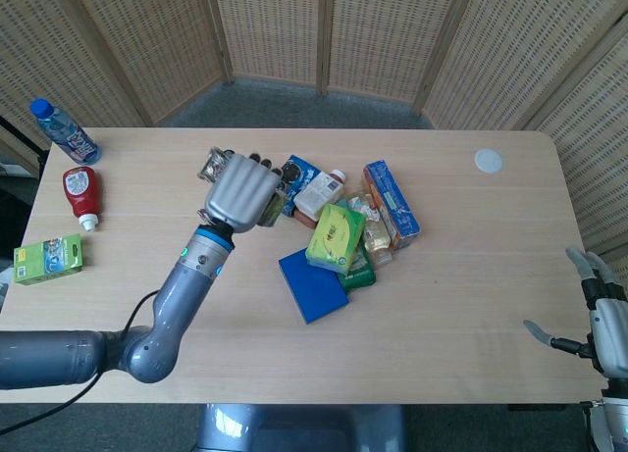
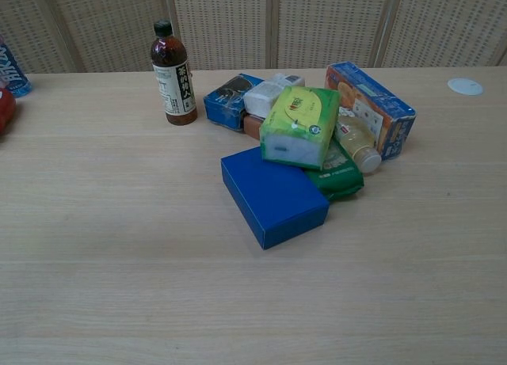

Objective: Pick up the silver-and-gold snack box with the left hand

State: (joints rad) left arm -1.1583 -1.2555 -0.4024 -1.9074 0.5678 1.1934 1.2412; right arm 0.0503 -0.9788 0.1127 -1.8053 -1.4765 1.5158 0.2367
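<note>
Head view: the left robot hand is raised above the surface, fingers wrapped round the snack box, of which the upper left and lower right ends show past the hand. The box is thus off the surface, over the ground between the brown bottle and the central pile. The chest view shows neither this hand nor the box.

The right robot hand hangs beyond the surface's right edge at lower right, fingers spread and holding nothing.

Edges and open room: the whole near half of the surface is bare wood, as is the strip between the pile and the right edge, broken only by one white disc near the far right corner. Along the left edge lie one blue-capped bottle, one red bottle and one green carton, well apart from the pile.

Central pile, counted: one flat blue box nearest the front; one lime-green pack leaning on a dark green pouch; one long blue-and-orange box at the right; one blue cookie box and one white-capped bottle with a white label at the back. All touch or overlap.
</note>
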